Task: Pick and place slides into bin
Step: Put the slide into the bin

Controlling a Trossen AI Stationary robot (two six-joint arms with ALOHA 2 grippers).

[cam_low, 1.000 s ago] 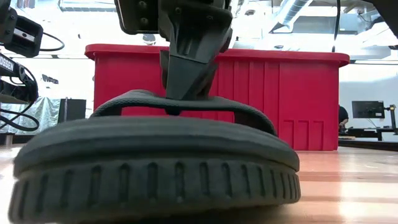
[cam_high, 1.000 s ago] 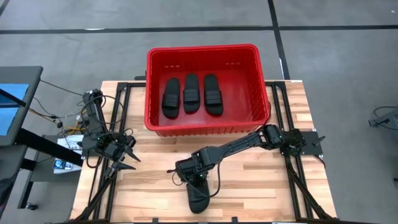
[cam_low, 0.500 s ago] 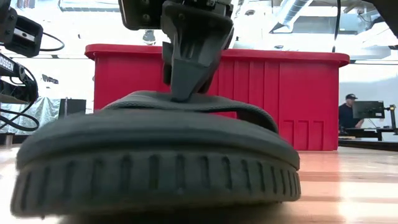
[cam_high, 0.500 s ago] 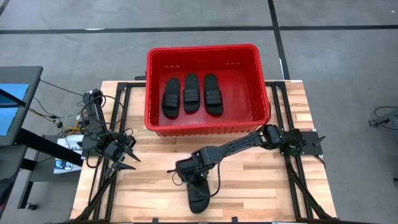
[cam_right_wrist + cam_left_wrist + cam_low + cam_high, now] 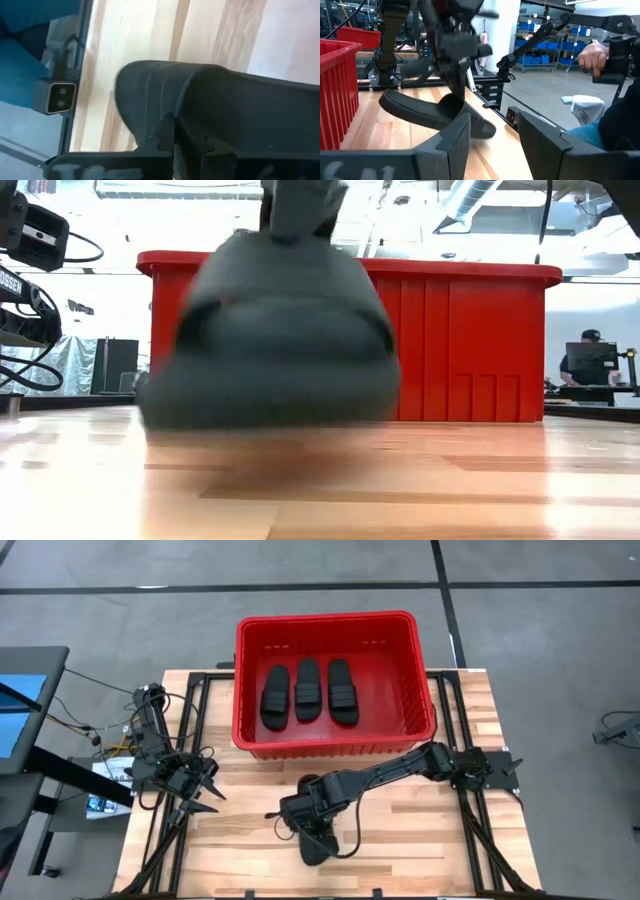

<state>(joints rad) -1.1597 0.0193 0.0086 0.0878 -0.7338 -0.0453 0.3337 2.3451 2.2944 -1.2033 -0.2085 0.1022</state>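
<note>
Blur hides most of the fourth slide in the low view, and my right arm covers part of it from above. My right jaws are clamped on its strap, holding it over the table near the front edge. Its long axis tilts, one end dipping down. Three slides lie lengthwise in the red bin. My left jaws wait apart at the table's left.

Table: light wood plank top, pale and darker strips. Black frame rails lie along left and right sides. Red bin stands on far middle edge, overhanging grey floor. Arm bases mounted at left and right sides. Front centre: fourth slide raised off boards.
</note>
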